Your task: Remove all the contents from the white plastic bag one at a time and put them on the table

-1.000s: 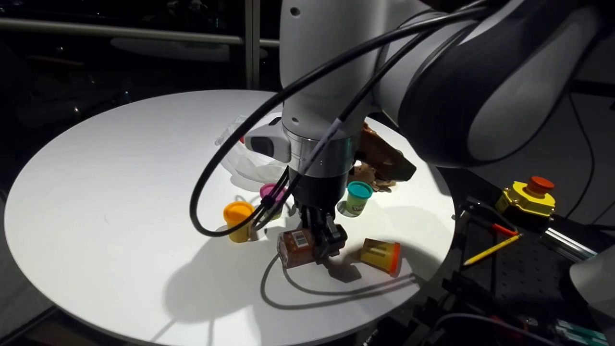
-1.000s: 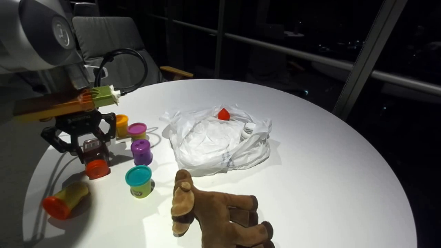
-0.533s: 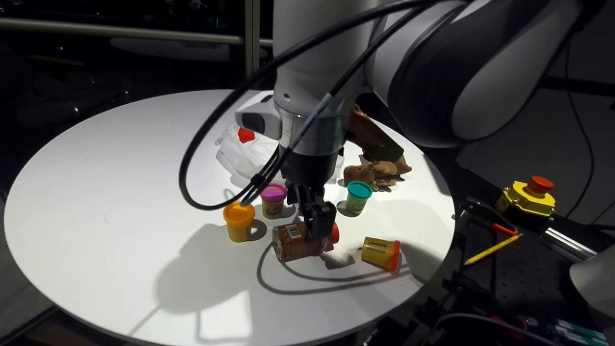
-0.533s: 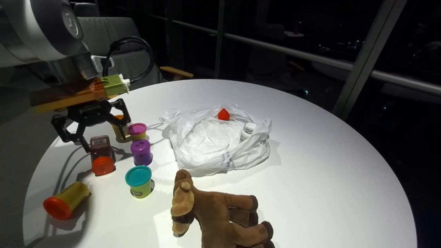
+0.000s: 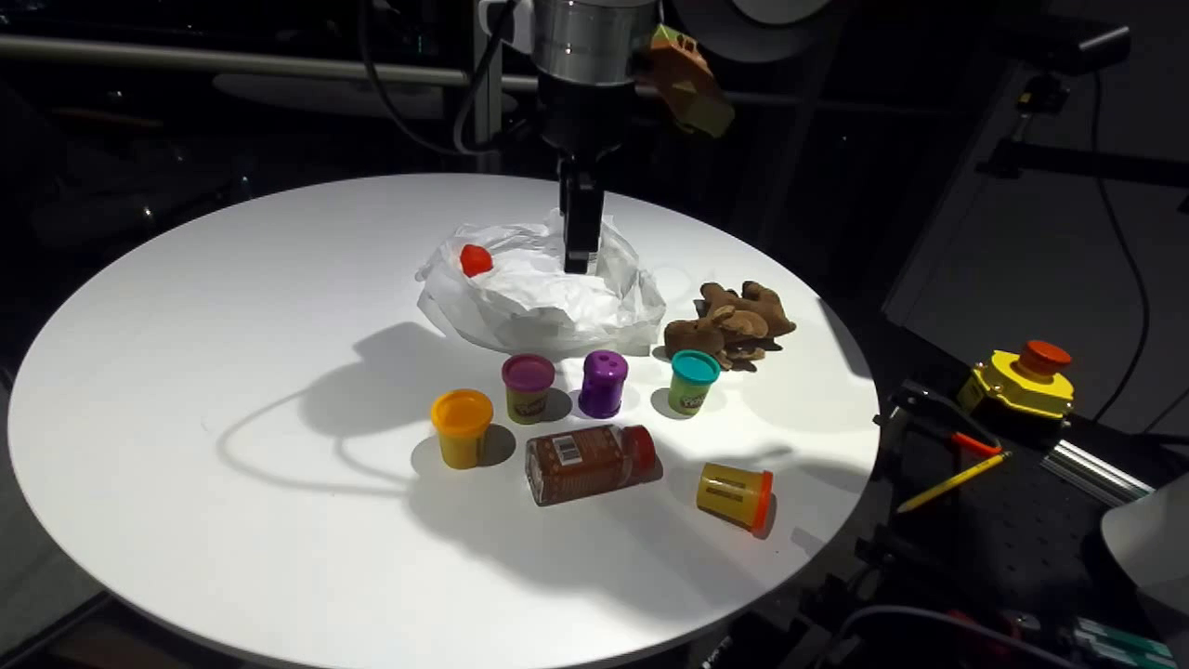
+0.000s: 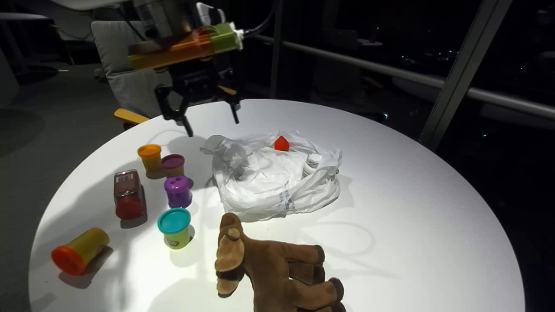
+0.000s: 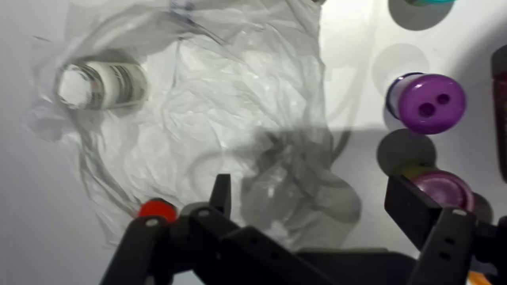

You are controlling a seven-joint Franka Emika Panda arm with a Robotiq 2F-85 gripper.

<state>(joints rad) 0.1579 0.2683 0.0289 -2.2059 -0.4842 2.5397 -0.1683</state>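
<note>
1. Wrist view: we see the white plastic bag (image 7: 237, 91), with a white bottle (image 7: 113, 85) and a red piece (image 7: 157, 209) in it.
2. Our gripper (image 6: 213, 127) hangs near the bag, jaws spread wide, holding nothing.
3. With the red-capped bottle (image 5: 585, 463), teal cup (image 6: 174, 229) and brown plush toy (image 6: 269, 266) out on the table (image 6: 412, 195), we judge ourselves between picks.
4. We likely must centre over the red piece or white bottle, descend, and pinch it clear of the bag.

Bag (image 6: 264, 203) on table (image 6: 416, 203), container (image 7: 121, 85) inside, plush animal (image 6: 266, 268) beside
</note>
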